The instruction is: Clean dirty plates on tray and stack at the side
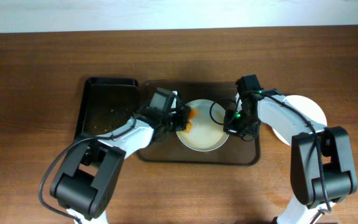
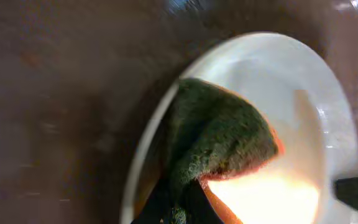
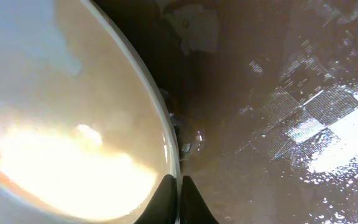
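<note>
On the wooden surface (image 1: 36, 62), the dark brown tray (image 1: 166, 152) sits at centre, long side across the view, with a smaller black tray (image 1: 104, 102) touching its left end. Black tray has pale specks on its floor. One pale plate (image 1: 204, 134) lies flat in the middle of the brown tray; a second plate (image 1: 306, 109), white, sits off the tray on the surface just to the right, partly under the right arm. Can't tell if more plates are stacked under it. Tray floor in the right wrist view is wet, with droplets and glare. A dark green sponge (image 2: 219, 140) lies on the left part of the tray plate, overlapping its rim, with orange along its lower edge. Left pincer (image 1: 180, 119) is at the plate's left edge, fingers closed narrow on the near end of the sponge. Right pincer (image 1: 234, 124) is at the plate's right edge, fingers closed narrow with the rim pinched between them, one tip inside, one outside. The sponge's orange side shows on the plate's upper left; the rest of the plate is plain.
</note>
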